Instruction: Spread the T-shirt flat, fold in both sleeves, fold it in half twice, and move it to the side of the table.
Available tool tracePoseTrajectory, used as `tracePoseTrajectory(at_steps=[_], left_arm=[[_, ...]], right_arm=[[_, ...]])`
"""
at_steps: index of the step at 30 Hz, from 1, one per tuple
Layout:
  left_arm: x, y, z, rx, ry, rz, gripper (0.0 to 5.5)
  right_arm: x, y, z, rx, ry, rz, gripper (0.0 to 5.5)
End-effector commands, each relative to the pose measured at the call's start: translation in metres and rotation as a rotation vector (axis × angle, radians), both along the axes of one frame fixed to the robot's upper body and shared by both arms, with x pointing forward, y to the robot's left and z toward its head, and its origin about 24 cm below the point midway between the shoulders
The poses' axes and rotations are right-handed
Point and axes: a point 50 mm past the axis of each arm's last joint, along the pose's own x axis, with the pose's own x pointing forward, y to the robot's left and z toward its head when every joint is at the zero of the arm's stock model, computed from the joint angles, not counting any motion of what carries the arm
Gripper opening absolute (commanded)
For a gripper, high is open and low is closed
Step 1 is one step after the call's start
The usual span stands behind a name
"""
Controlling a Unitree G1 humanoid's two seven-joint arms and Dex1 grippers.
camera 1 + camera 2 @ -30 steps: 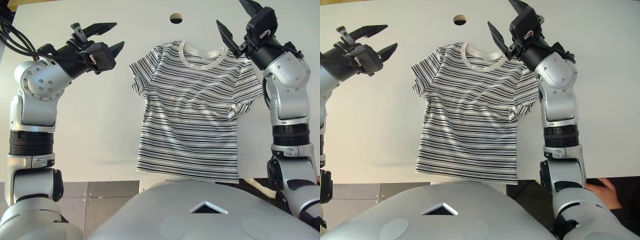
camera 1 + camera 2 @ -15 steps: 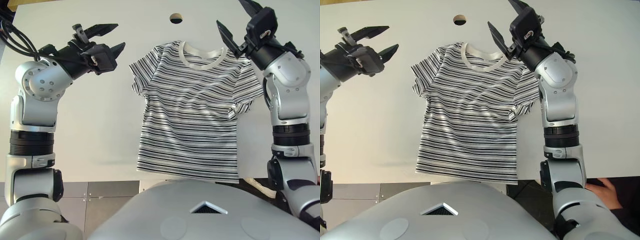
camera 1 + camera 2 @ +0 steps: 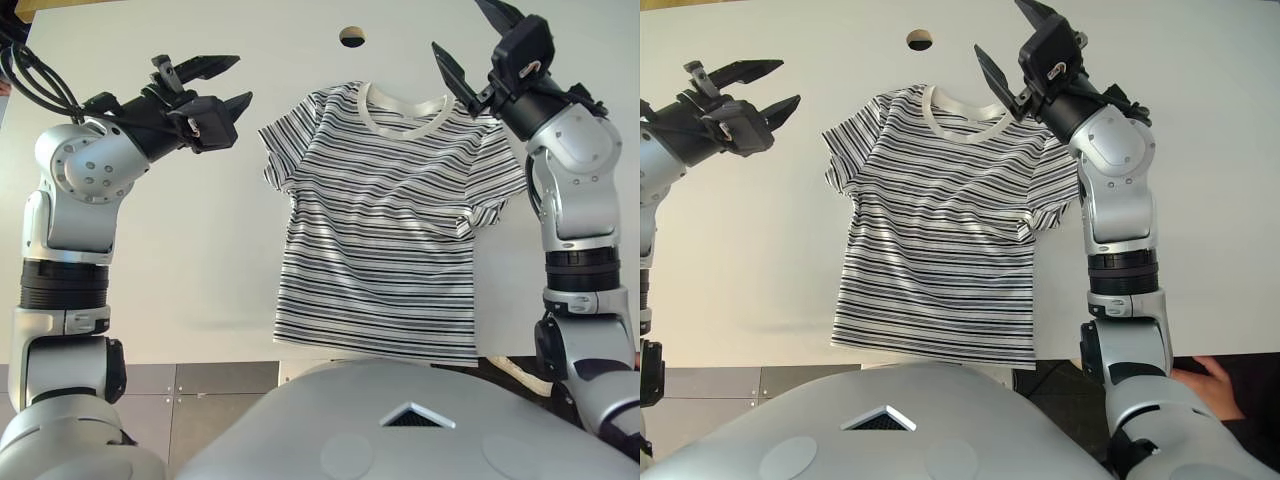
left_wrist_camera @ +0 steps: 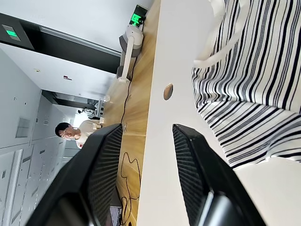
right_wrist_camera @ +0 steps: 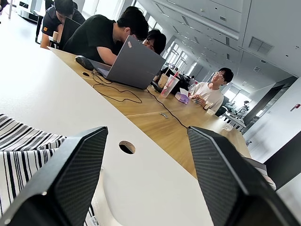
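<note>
Silver-grey rounded shells joined by black segments make up the left arm [image 3: 72,215] and the right arm [image 3: 578,190]. A black ribbed collar [image 3: 62,284] rings each arm below its upper shell. The round joint cap [image 3: 85,172] on the left arm carries a ring of small dark screws, and a bundle of black cables [image 3: 32,85] loops beside it. The left hand [image 3: 240,80] and the right hand [image 3: 998,27] are matte black, each with two tapering, pointed fingers [image 4: 106,165] whose inner faces bear a fine carbon-weave texture.

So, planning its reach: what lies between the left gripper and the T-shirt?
Just bare table between left gripper and T-shirt, as the left eye view shows.
</note>
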Motion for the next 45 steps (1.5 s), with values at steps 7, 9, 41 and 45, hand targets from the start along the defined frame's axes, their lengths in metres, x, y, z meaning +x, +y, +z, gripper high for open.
tracePoseTrajectory(at_steps=[7,9,41,45], left_arm=[[0.003,0.002,0.003,0.051,-0.019,-0.002,1.98],[0.003,0.001,0.003,0.051,-0.019,-0.005,1.98],[0.002,0.005,-0.002,0.14,-0.016,-0.003,1.98],[0.013,0.013,-0.009,0.424,-0.025,-0.052,1.98]], right_arm=[[-0.002,0.0,0.001,-0.02,-0.006,0.007,3.13],[-0.002,0.001,0.001,-0.02,-0.006,0.008,3.13],[-0.002,0.004,0.001,-0.022,0.0,0.02,3.13],[-0.003,0.004,0.002,-0.02,-0.004,0.016,3.13]])
